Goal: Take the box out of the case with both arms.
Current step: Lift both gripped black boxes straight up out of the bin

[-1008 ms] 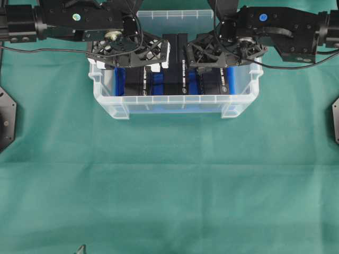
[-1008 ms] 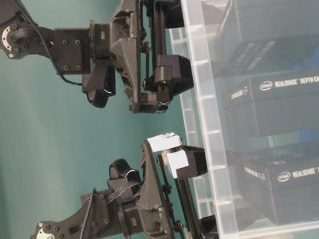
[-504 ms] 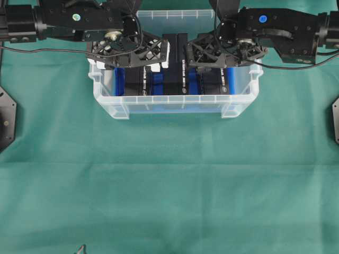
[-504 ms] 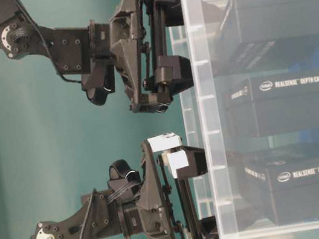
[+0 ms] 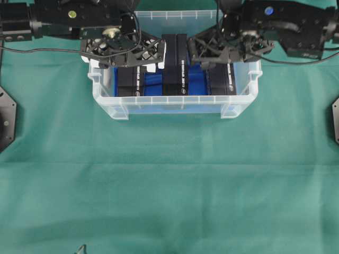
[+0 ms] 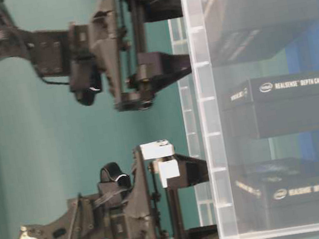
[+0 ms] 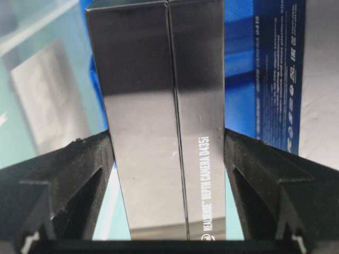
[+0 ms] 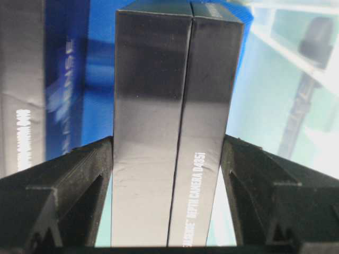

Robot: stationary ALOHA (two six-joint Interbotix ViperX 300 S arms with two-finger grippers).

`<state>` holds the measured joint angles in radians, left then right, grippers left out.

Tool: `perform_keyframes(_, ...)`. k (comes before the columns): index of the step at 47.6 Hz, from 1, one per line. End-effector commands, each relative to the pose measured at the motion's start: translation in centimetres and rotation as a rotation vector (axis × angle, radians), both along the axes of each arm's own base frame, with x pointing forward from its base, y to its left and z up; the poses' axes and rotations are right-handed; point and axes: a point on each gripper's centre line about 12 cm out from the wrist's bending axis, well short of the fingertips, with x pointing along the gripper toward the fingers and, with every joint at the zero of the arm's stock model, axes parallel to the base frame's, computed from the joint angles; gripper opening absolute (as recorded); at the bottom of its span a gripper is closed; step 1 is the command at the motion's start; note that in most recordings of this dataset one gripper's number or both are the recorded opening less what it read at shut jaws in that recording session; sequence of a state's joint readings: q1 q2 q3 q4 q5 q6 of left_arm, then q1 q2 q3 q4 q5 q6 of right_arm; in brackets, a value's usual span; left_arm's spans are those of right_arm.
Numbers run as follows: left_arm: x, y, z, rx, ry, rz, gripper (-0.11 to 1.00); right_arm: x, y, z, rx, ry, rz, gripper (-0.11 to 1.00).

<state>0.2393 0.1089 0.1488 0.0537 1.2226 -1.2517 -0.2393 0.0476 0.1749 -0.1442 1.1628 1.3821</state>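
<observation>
Sitting on green cloth, the case (image 5: 175,103) is still holding three black boxes upright. My left gripper (image 7: 168,153) is clamping the left box (image 7: 164,121), my right gripper (image 8: 167,159) the right box (image 8: 172,127); both are now lifting, tilting outward from a second ago.

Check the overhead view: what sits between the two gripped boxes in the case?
A third black box, ungripped, stands between the left box and right box in the case; overhead view shows it.

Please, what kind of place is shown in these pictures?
Probably a robotics lab test bench: a table under plain green cloth, two black robot arms, and a clear plastic case of black depth-camera boxes. The left gripper and right gripper each clamp one box.
</observation>
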Motion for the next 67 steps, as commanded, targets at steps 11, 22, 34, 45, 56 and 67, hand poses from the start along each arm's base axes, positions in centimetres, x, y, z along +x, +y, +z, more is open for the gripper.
perform_keyframes(11, 0.5, -0.3, 7.2, 0.032, -0.117, -0.043, 0.63, -0.2, -0.2, 6.6, -0.053, -0.102, -0.005, 0.65)
perform_keyframes(22, 0.2, -0.2, 11.4, 0.058, -0.155, -0.057, 0.63, -0.9, -0.3, 10.1, -0.083, -0.118, -0.013, 0.65)
perform_keyframes(34, -0.8, -0.2, 15.3, 0.057, -0.134, -0.075, 0.63, -1.5, -0.2, 13.6, -0.112, -0.131, -0.005, 0.65)
perform_keyframes(45, -1.3, -0.1, 18.7, 0.071, -0.166, -0.089, 0.63, -1.9, -0.1, 16.7, -0.130, -0.156, 0.010, 0.65)
perform_keyframes(56, -2.2, 0.0, 21.3, 0.072, -0.163, -0.091, 0.63, -2.6, 0.3, 19.6, -0.165, -0.163, 0.008, 0.65)
perform_keyframes(67, -2.0, 0.1, 22.0, 0.070, -0.150, -0.095, 0.63, -2.3, 0.6, 20.8, -0.171, -0.166, 0.034, 0.65)
